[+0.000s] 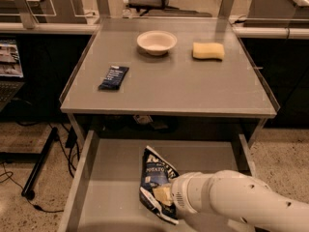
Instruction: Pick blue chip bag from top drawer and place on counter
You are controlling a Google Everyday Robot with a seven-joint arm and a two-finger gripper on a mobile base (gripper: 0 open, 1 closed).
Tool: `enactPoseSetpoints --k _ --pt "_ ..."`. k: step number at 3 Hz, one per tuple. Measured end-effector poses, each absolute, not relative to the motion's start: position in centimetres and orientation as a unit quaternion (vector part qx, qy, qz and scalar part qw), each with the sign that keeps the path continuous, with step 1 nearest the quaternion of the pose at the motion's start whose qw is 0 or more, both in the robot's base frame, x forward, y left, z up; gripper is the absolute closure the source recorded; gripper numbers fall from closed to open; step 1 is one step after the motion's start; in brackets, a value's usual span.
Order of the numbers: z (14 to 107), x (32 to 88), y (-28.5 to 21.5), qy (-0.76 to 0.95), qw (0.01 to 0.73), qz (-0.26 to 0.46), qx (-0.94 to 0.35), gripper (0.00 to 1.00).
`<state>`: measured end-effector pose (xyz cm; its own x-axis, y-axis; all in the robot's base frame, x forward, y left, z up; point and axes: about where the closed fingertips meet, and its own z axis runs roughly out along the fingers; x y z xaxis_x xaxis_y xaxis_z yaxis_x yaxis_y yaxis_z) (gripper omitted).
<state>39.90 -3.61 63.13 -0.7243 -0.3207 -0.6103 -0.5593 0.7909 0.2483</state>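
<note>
The blue chip bag (155, 179) lies crumpled in the open top drawer (106, 178), near its middle, dark navy with white lettering. My white arm comes in from the lower right, and the gripper (170, 208) sits at the bag's near right edge, hidden behind the wrist. The grey counter (169, 81) lies above and behind the drawer.
On the counter stand a white bowl (156, 42) at the back middle, a yellow sponge (208, 50) to its right, and a small flat dark blue snack-bar wrapper (114, 77) at the left. Dark cabinets flank the table; cables and a stand leg lie on the floor at left.
</note>
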Motion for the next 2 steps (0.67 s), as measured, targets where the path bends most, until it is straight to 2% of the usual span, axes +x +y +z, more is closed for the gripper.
enactPoseSetpoints --k 1,2 --pt "69.6 40.5 -1.7 0.875 0.311 0.212 -0.305 1.00" --pt "80.5 41.5 -0.2 0.826 0.346 0.185 -0.406 1.00"
